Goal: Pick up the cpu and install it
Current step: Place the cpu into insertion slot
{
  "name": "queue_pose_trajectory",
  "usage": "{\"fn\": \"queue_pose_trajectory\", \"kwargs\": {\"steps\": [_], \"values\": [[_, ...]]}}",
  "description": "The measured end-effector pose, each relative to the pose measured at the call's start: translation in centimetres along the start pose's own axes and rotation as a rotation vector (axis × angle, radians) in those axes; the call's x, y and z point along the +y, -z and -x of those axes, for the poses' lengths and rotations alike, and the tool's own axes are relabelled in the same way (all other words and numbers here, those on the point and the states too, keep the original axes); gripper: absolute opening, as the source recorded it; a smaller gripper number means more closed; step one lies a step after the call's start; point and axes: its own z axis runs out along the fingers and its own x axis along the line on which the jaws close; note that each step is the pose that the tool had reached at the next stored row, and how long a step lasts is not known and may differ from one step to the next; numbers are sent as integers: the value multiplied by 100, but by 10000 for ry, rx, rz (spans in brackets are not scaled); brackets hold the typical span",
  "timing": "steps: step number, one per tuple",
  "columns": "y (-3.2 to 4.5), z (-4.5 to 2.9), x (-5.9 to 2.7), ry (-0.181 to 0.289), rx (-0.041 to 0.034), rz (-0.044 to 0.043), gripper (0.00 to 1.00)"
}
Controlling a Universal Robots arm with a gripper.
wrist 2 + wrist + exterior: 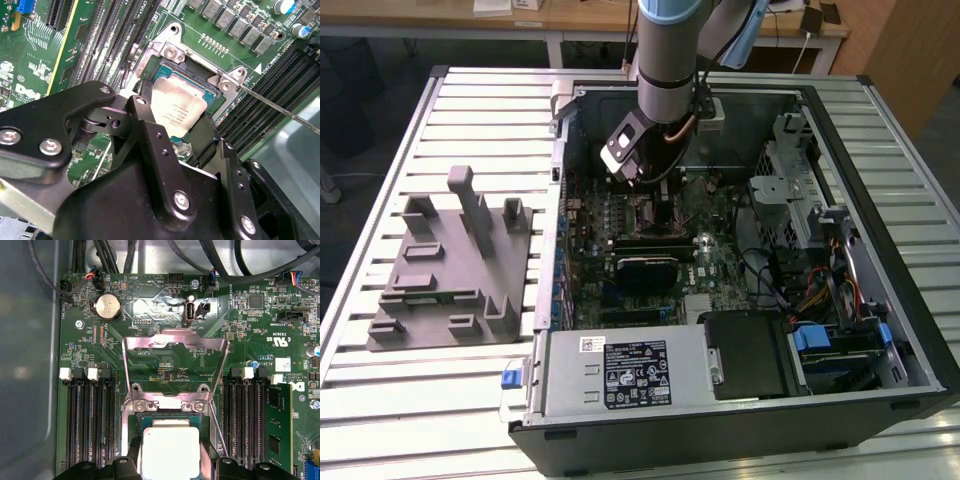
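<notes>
In the exterior view your arm reaches into the open computer case on the worktop, with the claw low over the board toward twelve o'clock. The grey fixture sits at nine o'clock, the exterior view's left. In the second wrist view your claw, narrowly spread, pinches the cpu by two opposite edges, right over the socket. In the first wrist view the load plate stands raised. Pickup looks done; whether the chip is seated you can't tell, and the plate is unclosed.
</notes>
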Motion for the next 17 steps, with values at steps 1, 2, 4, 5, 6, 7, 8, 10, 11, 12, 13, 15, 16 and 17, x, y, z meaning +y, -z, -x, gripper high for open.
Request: {"fn": "queue_pose_trajectory", "kwargs": {"steps": [1,2,4,5,6,7,8,10,11,12,13,15,16,17], "values": [[0,0,0,1,1,0,54],[-1,0,0,0,1,1,54],[-1,0,0,0,1,1,54],[-2,0,0,1,2,2,54],[-2,0,0,0,3,3,54],[-2,0,0,0,2,2,55],[-2,0,0,0,2,2,62],[-2,0,0,1,2,2,62],[-3,0,0,0,2,1,62],[-2,0,0,0,2,1,62],[-1,0,0,0,2,1,62],[11,0,1,0,2,1,62],[24,0,1,0,2,1,62],[35,0,1,0,2,2,62]]}}
